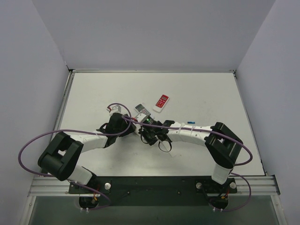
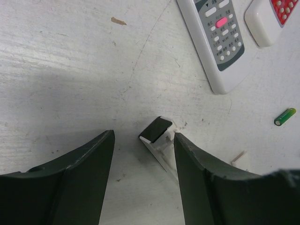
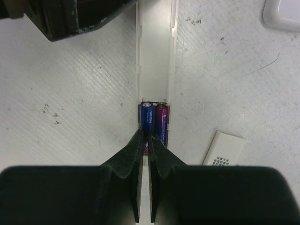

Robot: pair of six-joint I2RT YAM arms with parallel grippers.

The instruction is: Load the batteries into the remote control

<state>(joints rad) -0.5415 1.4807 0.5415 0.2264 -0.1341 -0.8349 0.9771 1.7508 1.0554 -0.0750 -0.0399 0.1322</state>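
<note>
Seating batteries point(image 3: 147, 117) in the remote point(image 3: 154, 56)
Our right gripper point(image 3: 144, 136), pinched closed, presses them; the left gripper point(image 2: 143, 136) (jaws apart) brackets the remote's end. Next, we judge: fit the cover point(image 3: 224, 149).

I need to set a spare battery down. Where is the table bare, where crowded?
Bare: the table beyond the red remote, and right of the blue battery. Crowded: the middle, where left gripper and right gripper meet at the open remote.
</note>
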